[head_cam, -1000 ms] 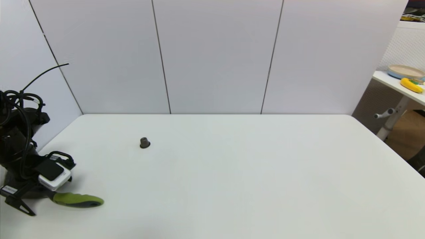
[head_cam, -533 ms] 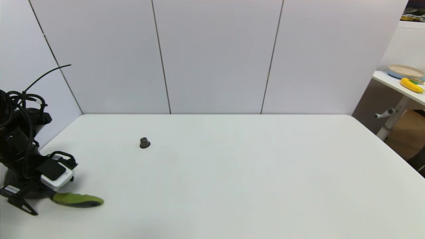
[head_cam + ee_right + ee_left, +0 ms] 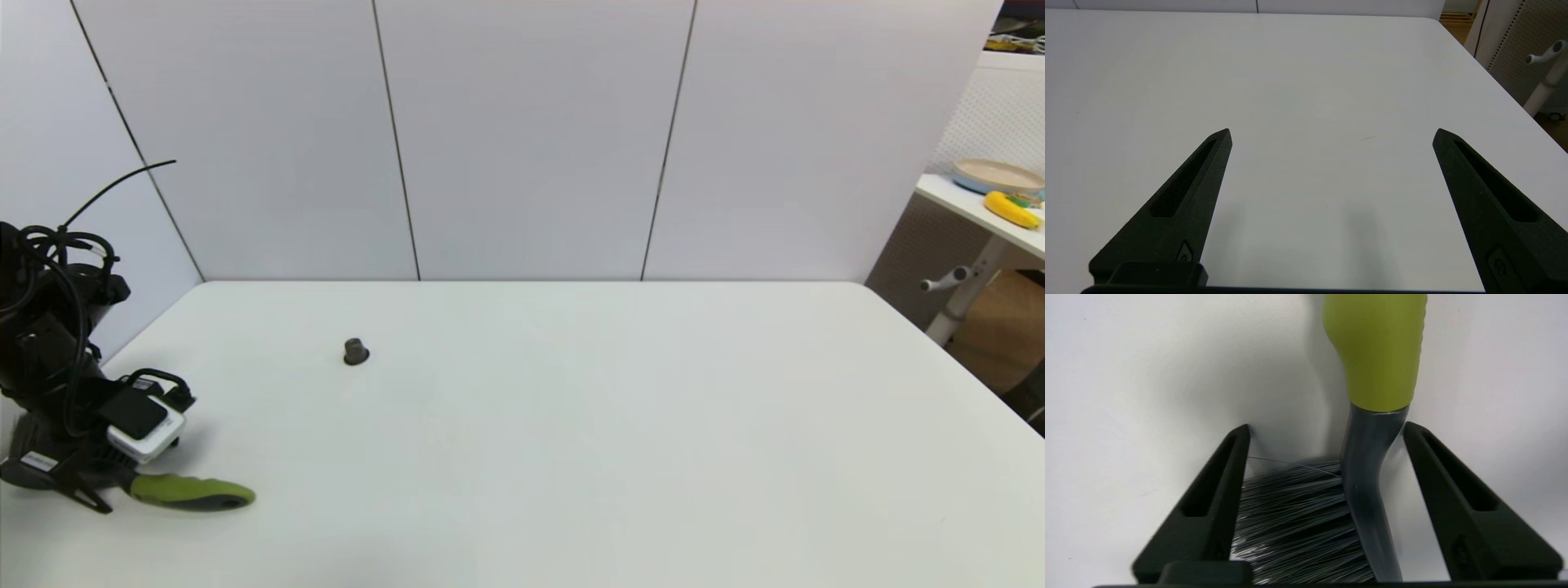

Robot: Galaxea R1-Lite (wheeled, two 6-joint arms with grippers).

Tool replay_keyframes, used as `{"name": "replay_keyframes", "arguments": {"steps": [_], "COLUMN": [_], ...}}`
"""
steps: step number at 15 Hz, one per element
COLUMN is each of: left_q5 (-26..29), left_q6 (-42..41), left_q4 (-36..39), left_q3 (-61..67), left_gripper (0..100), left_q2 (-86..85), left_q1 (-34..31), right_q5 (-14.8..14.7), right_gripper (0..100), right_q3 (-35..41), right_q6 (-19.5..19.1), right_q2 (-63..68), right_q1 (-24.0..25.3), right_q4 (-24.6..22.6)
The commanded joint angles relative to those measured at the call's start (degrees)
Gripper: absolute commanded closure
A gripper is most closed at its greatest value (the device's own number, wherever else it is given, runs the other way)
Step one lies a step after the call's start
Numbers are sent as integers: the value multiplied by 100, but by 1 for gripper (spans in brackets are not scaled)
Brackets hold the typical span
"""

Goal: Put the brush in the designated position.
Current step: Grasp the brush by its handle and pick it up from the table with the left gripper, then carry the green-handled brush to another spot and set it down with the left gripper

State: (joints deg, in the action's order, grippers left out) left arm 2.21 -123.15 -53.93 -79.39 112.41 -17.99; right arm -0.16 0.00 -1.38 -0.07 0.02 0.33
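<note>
— Two fingers, how do they stand on your left gripper (image 3: 1325, 430)?

— You see them spread apart, one on each side of the brush (image 3: 1367, 465). Bristles press against one finger (image 3: 1216, 498); the other finger (image 3: 1453, 498) stands just clear of the dark grey neck, with a strip of white table (image 3: 1126, 375) showing between. So your pincer straddles the brush without pinching it.

— Where does the brush lie, taken from the small grey knob (image 3: 356, 351)?

— Nearer to you than the knob and further to your left, well apart from it. In your head view the brush (image 3: 189, 492) lies flat on the table (image 3: 571, 425), its lime-green handle pointing away from the left gripper (image 3: 73, 486) toward the table's middle; its head is hidden under the arm.

— And your right gripper (image 3: 1331, 132)?

— It hangs over bare table, to the right of the knob as far as your wrist view tells, fingers (image 3: 1180, 204) wide apart and nothing between them. Your head view does not show it.

— Anything else?

— Far beyond the knob, past the table's right edge, you see a side table (image 3: 971, 204) carrying a plate (image 3: 996, 175) and a yellow thing (image 3: 1011, 210) beside it.
</note>
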Motion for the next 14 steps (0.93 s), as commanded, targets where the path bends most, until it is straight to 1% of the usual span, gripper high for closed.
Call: {"name": "replay_keyframes", "arguments": {"steps": [1,10,12,14], "left_q5": [-10,-10,-10,-45], "left_q6": [-25,-25,-7,195], "left_q4": [-47,-65,-100,-188], "left_q3": [11,99,72,-33], "left_gripper": [100,100,100,100], "left_q2": [27,44,-167,-457], "left_q1": [-2,94,200,402], "right_q5": [-2,-2,-2,-2], "right_gripper": [0,0,0,0], "right_q3": [9,9,9,9], "right_q6": [-3,-3,-3,-3], "right_q2": [7,7,7,7], "right_q1": [6,6,6,6], "right_q4": [2,2,2,2]}}
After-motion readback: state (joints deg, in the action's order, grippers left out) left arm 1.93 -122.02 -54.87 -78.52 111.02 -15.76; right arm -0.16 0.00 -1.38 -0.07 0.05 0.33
